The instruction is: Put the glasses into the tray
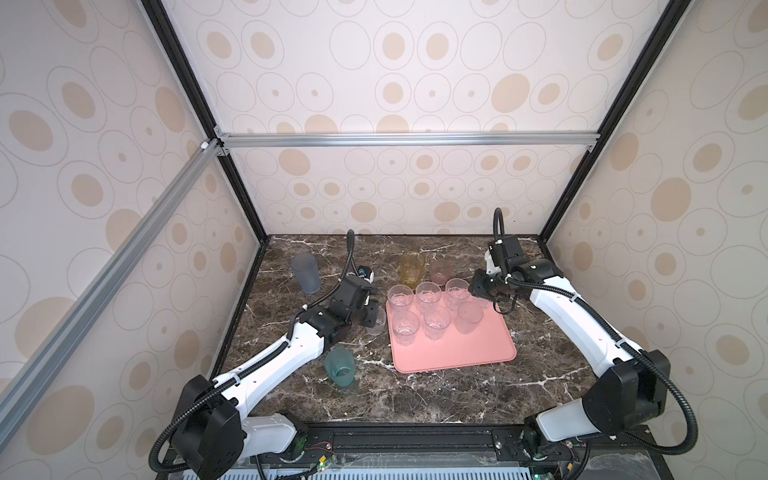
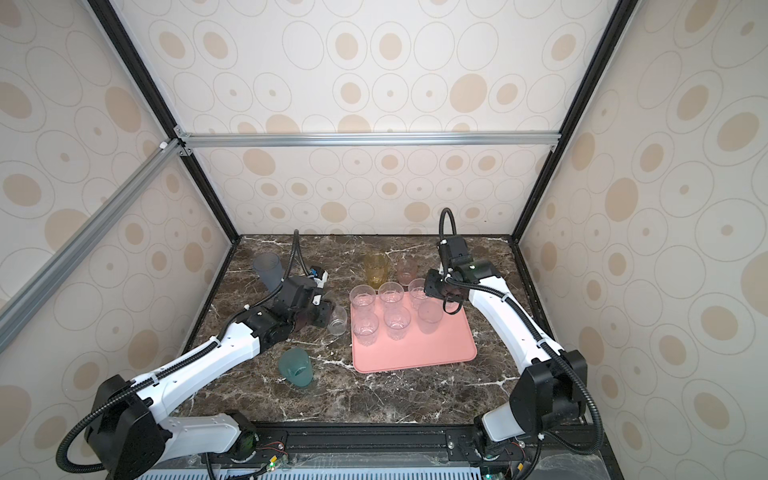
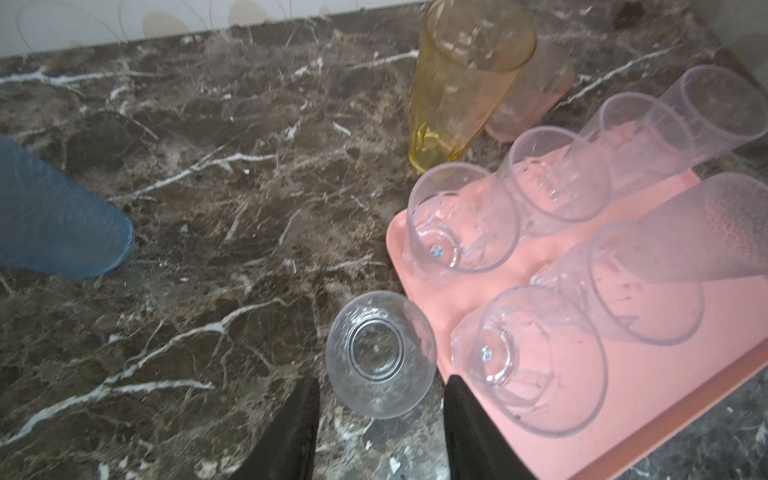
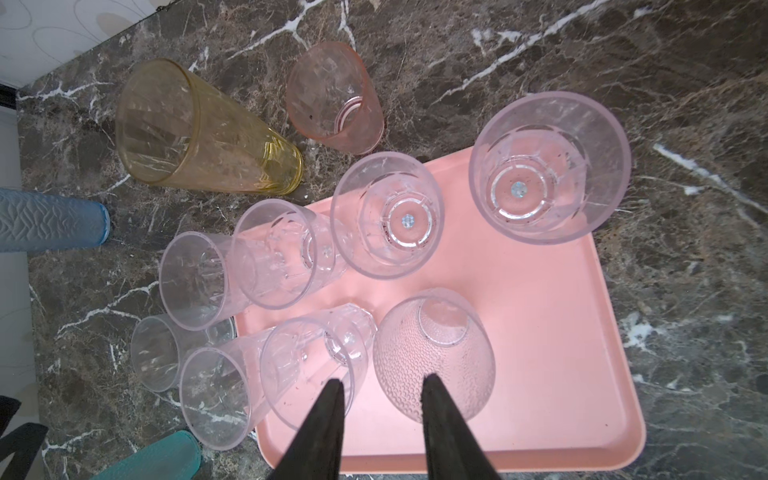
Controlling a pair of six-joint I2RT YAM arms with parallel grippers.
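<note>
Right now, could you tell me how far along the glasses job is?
Done: seven glasses on the tray, six clear, one frosted. In hand: left tool open at a small clear glass beside it; right tool open, empty. Left: that glass plus amber, pink, blue and teal ones.

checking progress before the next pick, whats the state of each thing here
tray: holds seven glasses
small clear glass: on table beside tray
amber glass: on table
pink glass: on table
blue-grey glass: on table
teal glass: on table
left gripper: jaws open, empty
right gripper: jaws open, empty
</note>
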